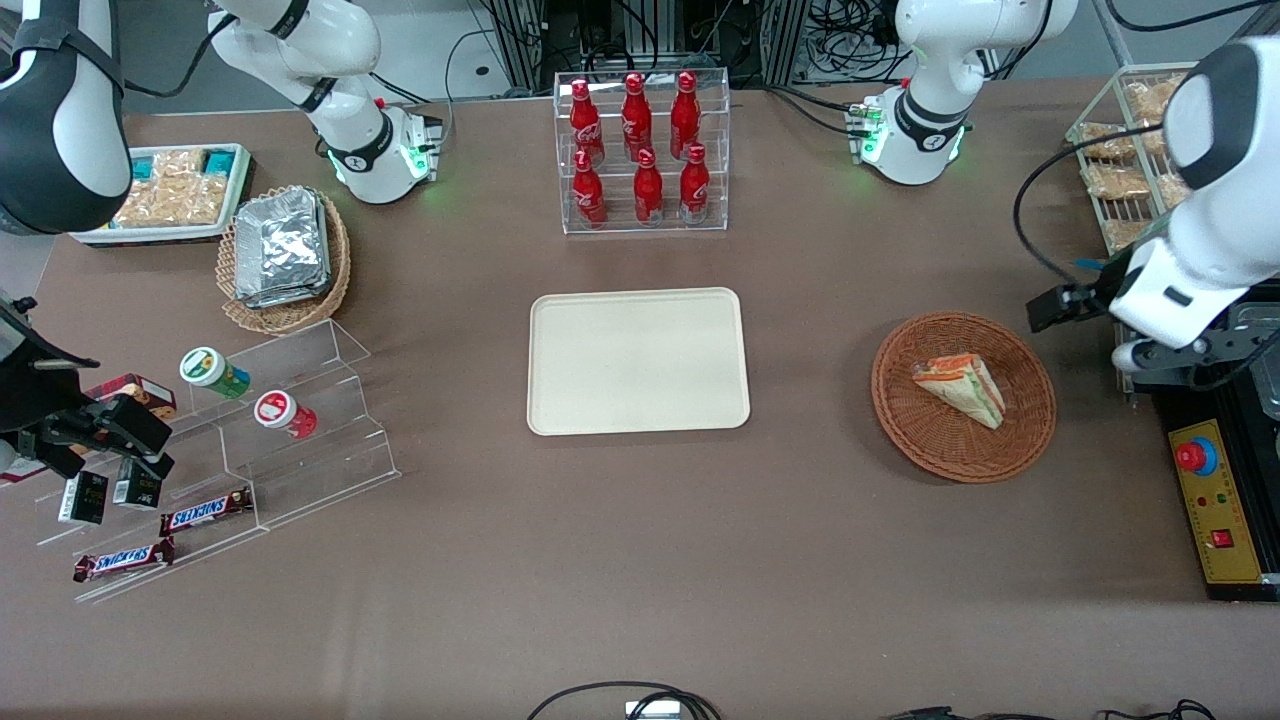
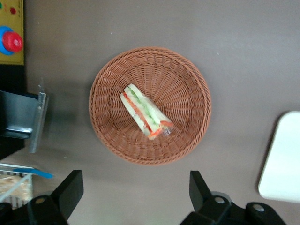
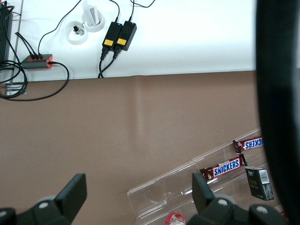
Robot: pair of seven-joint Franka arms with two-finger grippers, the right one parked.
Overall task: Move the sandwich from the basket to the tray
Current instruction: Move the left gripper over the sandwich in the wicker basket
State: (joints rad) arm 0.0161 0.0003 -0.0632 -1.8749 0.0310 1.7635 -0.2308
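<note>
The sandwich (image 1: 960,388), a clear-wrapped wedge with orange-red and green filling, lies in the round reddish-brown wicker basket (image 1: 900,420). The cream-beige tray (image 1: 638,360) is bare at the table's middle, beside the basket. My left gripper (image 1: 1135,357) hovers high beside the basket, toward the working arm's end of the table. In the left wrist view the gripper (image 2: 135,190) is open and empty, its fingers (image 2: 70,187) spread wide above bare table just off the basket (image 2: 187,79) rim. The sandwich (image 2: 145,111) lies near the basket's middle. A tray edge (image 2: 283,159) also shows there.
A control box with a red button (image 1: 1196,456) and a wire rack of bagged snacks (image 1: 1120,160) stand close to the gripper. A rack of red bottles (image 1: 640,150) stands farther from the camera than the tray. A tan basket of foil packets (image 1: 285,255) and acrylic steps with Snickers bars (image 1: 205,512) lie toward the parked arm's end.
</note>
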